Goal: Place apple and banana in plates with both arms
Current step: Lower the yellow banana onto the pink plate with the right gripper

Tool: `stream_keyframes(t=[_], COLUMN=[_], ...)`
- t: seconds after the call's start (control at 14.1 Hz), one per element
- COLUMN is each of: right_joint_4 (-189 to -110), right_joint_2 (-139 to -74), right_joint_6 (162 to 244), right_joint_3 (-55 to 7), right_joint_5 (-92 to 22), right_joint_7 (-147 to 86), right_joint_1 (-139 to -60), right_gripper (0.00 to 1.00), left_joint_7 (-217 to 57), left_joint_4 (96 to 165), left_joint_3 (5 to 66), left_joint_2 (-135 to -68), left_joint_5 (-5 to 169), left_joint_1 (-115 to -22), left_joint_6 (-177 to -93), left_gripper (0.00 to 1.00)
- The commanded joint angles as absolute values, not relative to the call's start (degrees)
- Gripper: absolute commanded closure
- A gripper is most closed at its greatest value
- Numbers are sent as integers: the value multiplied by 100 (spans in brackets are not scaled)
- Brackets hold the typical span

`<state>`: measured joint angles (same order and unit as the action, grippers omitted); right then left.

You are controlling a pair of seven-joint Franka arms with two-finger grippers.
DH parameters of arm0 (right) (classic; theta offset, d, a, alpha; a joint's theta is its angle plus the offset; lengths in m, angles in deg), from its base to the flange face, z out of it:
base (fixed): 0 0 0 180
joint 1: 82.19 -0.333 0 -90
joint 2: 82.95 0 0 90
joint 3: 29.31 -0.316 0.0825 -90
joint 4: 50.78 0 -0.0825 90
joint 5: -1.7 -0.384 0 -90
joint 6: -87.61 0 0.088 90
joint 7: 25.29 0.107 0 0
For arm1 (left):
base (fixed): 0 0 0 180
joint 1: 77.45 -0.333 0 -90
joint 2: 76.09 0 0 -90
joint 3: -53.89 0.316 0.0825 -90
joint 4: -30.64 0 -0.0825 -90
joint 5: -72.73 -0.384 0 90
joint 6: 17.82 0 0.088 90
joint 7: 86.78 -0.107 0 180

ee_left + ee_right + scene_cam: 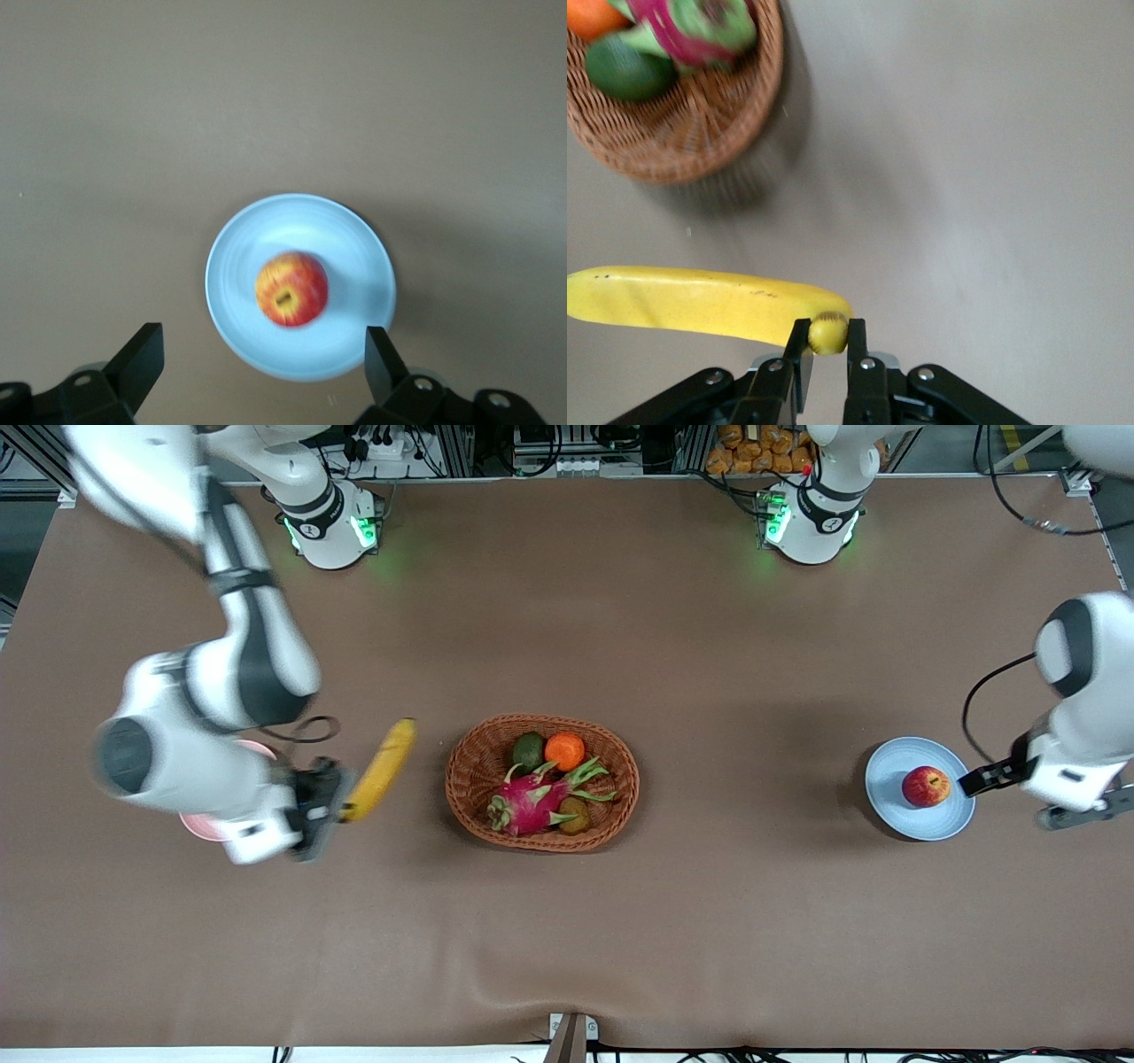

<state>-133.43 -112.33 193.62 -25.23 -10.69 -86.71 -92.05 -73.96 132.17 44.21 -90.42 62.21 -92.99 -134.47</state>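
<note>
My right gripper [332, 808] is shut on one end of the yellow banana [383, 766] and holds it up over the table between the pale pink plate [197, 825] and the basket. The right arm hides most of that plate. In the right wrist view the banana [700, 301] sticks out sideways from my right gripper [828, 335]. The red apple [926, 786] sits on the light blue plate [930, 825] toward the left arm's end. My left gripper [979, 779] is open and empty, up over that plate's edge. The left wrist view shows the apple [291, 289], the blue plate [266, 235] and my left gripper [263, 359].
An oval wicker basket [462, 766] stands mid-table with a pink dragon fruit [532, 799], an orange [564, 750] and a dark green fruit [528, 751]. The basket [700, 133] also shows in the right wrist view. Brown cloth covers the table.
</note>
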Motion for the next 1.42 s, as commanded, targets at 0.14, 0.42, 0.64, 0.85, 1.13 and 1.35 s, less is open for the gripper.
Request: stream_keyframes(t=[0.14, 0.42, 0.64, 0.85, 1.13, 1.35], right_joint_4=[-13498, -13507, -13498, -13490, -13463, -13428], right_joint_2=[-11134, -11397, -11582, -11915, -11978, -11829], right_joint_6=[18966, 18974, 19062, 19405, 19572, 19528], right_joint_3=[-2623, -2615, -2614, -2623, -2623, -2641], right_joint_5=[-1140, -894, -491, -490, -551, -569], right_joint_7=[-9119, -9788, -9763, -9851, -9816, -9684], right_joint_1=[-8054, -7157, -6945, -6743, -6777, -6856], right_gripper=[100, 100, 100, 100, 0, 0], left_joint_7=[-7659, -7650, -7702, -7720, -7720, -7711], left_joint_4=[11777, 11080, 11236, 11290, 11449, 11457], left_joint_3=[4142, 3877, 3843, 3842, 3833, 3833], left_joint_2=[-8918, -8892, -8471, -8304, -8092, -8014], left_joint_5=[6658, 6649, 6702, 6939, 6974, 7089], left_joint_1=[-9335, -9318, -9335, -9405, -9423, -9432], left_joint_6=[-11322, -10528, -10396, -10395, -10395, -10299], left_gripper=[0, 0, 0, 0, 0, 0])
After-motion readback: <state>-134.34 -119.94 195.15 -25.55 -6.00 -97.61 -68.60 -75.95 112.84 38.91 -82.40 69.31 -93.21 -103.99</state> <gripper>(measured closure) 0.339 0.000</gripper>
